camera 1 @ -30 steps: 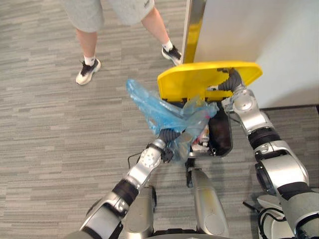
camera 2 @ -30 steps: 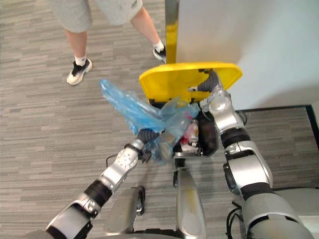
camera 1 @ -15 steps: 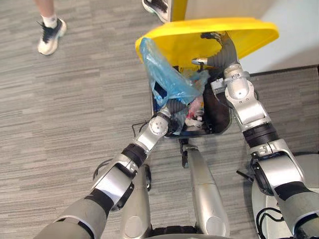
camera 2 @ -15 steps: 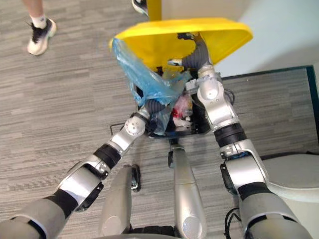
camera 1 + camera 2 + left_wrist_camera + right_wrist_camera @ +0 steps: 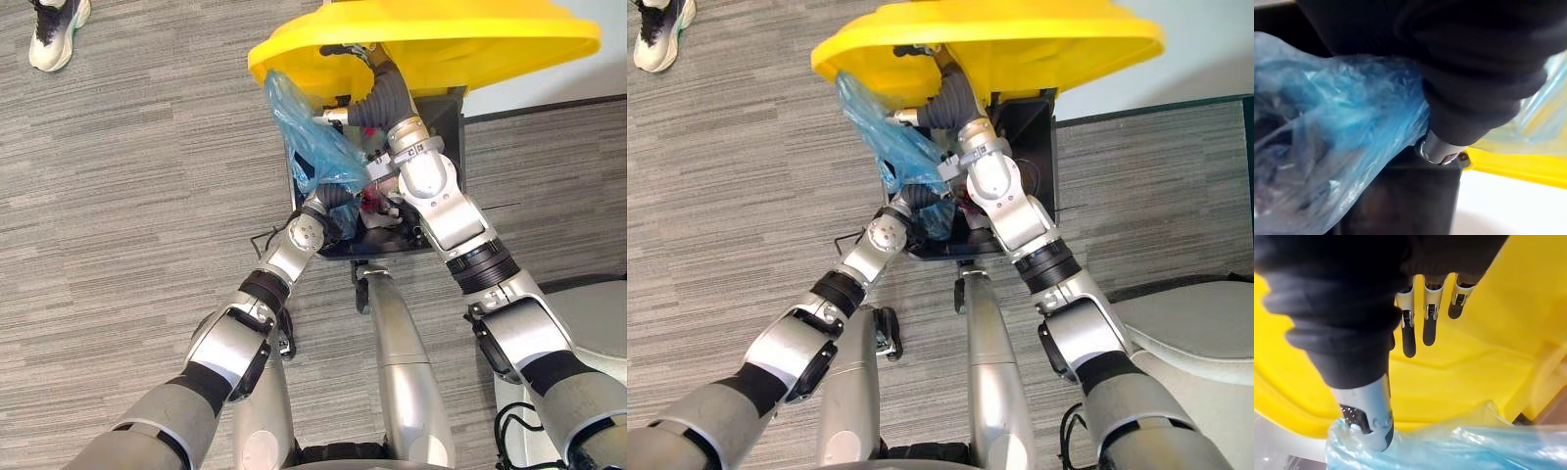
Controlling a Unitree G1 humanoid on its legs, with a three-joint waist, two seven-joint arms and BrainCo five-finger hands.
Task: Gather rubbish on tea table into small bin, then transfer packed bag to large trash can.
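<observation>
Stands over the large trash can (image 5: pixel 446 117), black, its yellow lid (image 5: pixel 431 34) propped up from below by the right hand (image 5: pixel 1430 313), fingers straight against the underside. Has the blue bag (image 5: pixel 309 147) of rubbish at the can's open mouth, partly down inside, bunched at the left hand (image 5: pixel 338 199); cannot tell that hand's hold. Shows a person's shoe (image 5: pixel 54 34) well off to the left.

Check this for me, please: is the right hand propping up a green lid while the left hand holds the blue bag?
Not quite: the lid is yellow, not green, as the left eye view shows. The right hand does prop it up while the left hand holds the blue bag.
</observation>
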